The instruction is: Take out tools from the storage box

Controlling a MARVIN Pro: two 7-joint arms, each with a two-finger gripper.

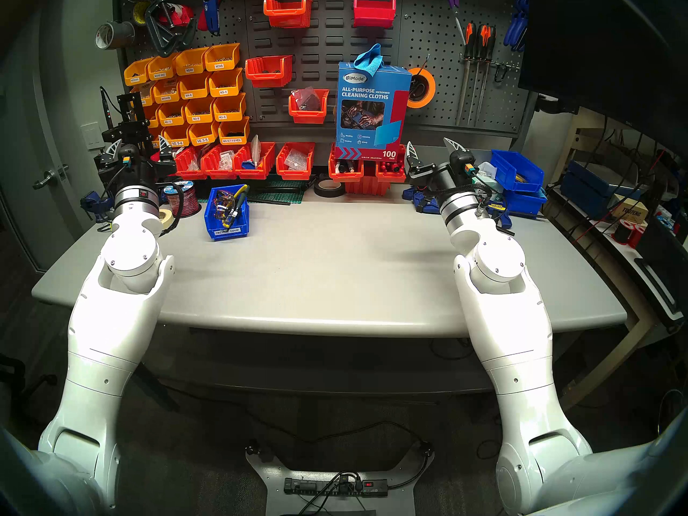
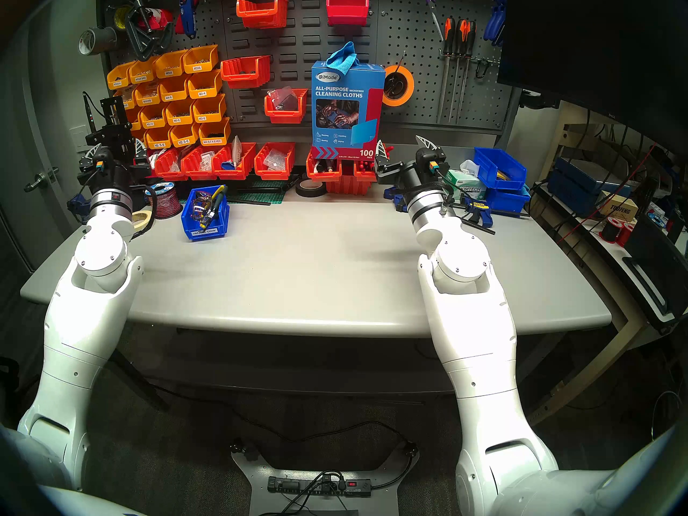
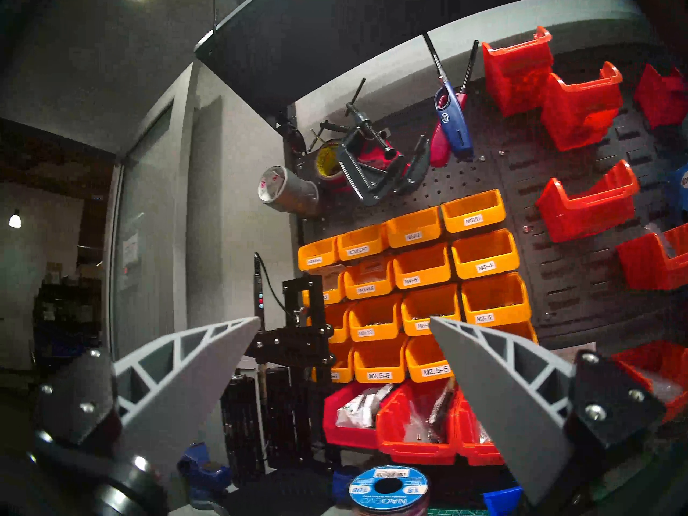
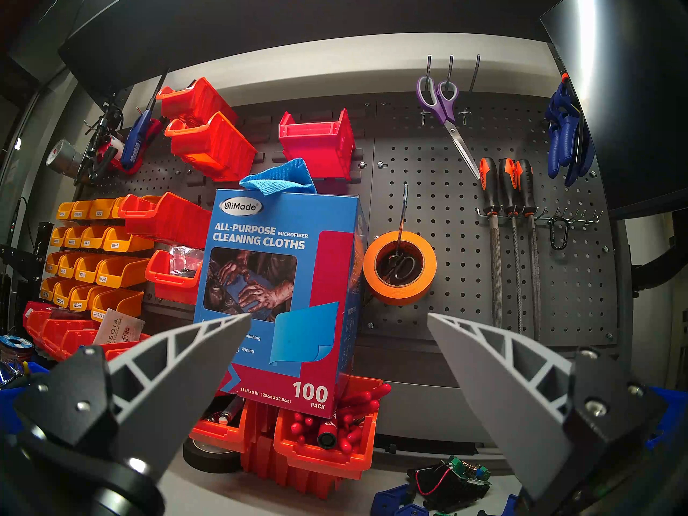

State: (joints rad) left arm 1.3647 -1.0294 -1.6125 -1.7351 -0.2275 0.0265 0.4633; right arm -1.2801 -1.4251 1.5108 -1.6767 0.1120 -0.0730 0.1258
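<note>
The storage box (image 1: 228,231) (image 2: 204,231) is a small blue bin with a white label, standing on the grey table's left rear. Tools stick out of it: yellow-handled cutters (image 1: 240,192) (image 2: 219,192), beside a clear plastic bag of small coloured parts; whatever lies beneath them is hidden. My left gripper (image 1: 139,144) (image 2: 117,146) (image 3: 344,319) hangs open and empty, up and to the left behind the box, facing the pegboard. My right gripper (image 1: 430,143) (image 2: 400,141) (image 4: 338,316) is open and empty at the table's right rear, far from the box.
Red bins (image 1: 257,161) line the back edge beneath yellow bins (image 1: 197,94). A blue cleaning-cloth carton (image 1: 370,109) stands on red bins at centre rear, a black tape roll (image 1: 328,187) beside it. Larger blue bins (image 1: 517,176) and a clamp (image 1: 491,206) sit at right; a wire spool (image 1: 182,198) at left.
</note>
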